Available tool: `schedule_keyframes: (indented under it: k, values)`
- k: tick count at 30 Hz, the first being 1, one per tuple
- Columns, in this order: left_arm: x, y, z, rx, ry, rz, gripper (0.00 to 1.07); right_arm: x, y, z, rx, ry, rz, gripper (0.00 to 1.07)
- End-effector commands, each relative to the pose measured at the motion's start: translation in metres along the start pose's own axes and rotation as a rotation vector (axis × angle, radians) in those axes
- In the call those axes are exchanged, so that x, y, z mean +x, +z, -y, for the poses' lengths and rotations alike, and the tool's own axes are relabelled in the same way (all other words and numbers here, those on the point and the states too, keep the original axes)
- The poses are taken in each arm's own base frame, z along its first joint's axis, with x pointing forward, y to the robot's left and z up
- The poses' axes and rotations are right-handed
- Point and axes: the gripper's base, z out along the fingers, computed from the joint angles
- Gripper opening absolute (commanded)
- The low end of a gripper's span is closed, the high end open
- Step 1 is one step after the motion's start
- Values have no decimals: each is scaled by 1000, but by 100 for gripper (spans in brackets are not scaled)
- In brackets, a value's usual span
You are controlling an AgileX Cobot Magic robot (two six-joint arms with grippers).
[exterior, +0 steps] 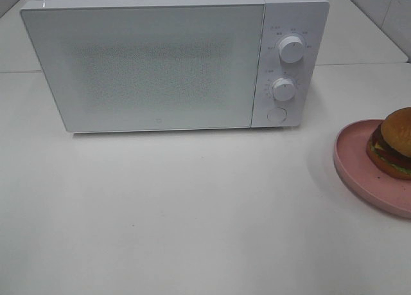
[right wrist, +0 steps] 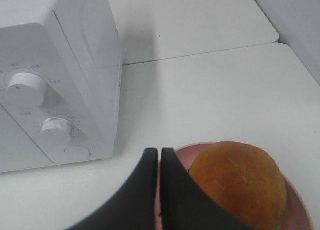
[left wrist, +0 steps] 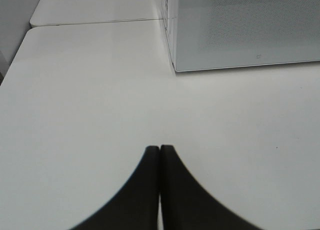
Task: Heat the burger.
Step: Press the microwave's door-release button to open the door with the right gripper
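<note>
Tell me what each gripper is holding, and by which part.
Nothing is held. The left gripper is shut empty over the table; the right gripper is shut empty beside the burger, which lies on the pink plate.

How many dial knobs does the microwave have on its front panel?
2. Both sit on the microwave's control strip beside the door: the upper knob near the top, the lower knob directly beneath it. The flat round button under them is not a dial. None appear hidden.
</note>
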Motion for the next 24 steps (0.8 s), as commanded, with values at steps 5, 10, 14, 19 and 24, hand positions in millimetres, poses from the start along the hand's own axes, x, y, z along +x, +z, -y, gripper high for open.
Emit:
schedule_keyframes:
  k: [5, 10, 14, 19, 24]
  values:
    - [1, -2, 1, 7, 2, 30, 0, 20, 48, -27, -100, -46, -30, 0]
    - [1, -2, 1, 7, 2, 30, 0, 39, 66, -65, -235, -109, -35, 0]
    - [1, -2, 1, 7, 2, 30, 0, 51, 73, -86, -306, -139, -30, 0]
    - [1, -2, 1, 7, 2, 30, 0, 79, 90, -107, -359, -96, -70, 0]
    - [1, -2, 1, 7, 2, 30, 0, 99, 106, -108, -332, 140, -133, 0]
